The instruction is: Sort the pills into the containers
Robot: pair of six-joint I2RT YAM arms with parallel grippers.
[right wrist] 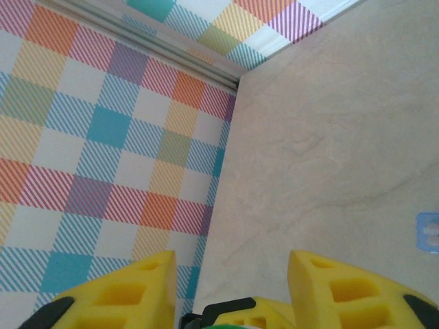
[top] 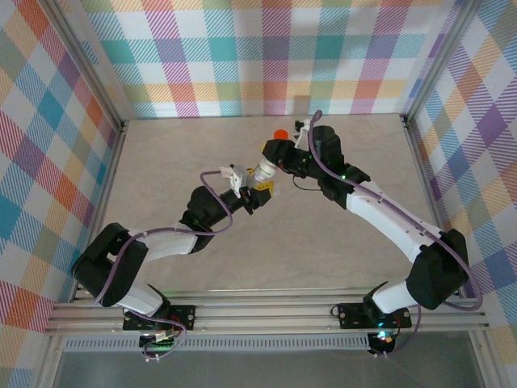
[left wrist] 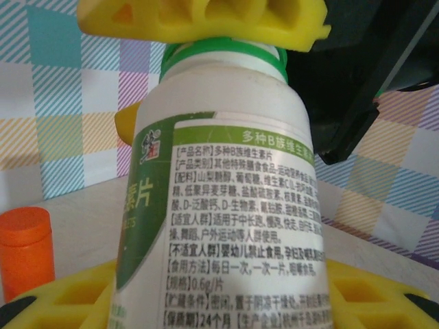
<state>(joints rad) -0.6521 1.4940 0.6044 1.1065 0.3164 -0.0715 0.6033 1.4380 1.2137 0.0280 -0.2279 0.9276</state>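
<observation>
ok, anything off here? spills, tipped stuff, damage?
Nothing stands out. The left gripper holds the white bottle, and the right gripper is shut on its green cap. The orange bottle stands upright behind it. I see no spill on the table.

A white green-capped bottle (left wrist: 226, 205) with printed label, orange bottle (left wrist: 26, 250) apparently upright behind it, pale table (right wrist: 329, 137), plaid walls (right wrist: 103, 137)
</observation>
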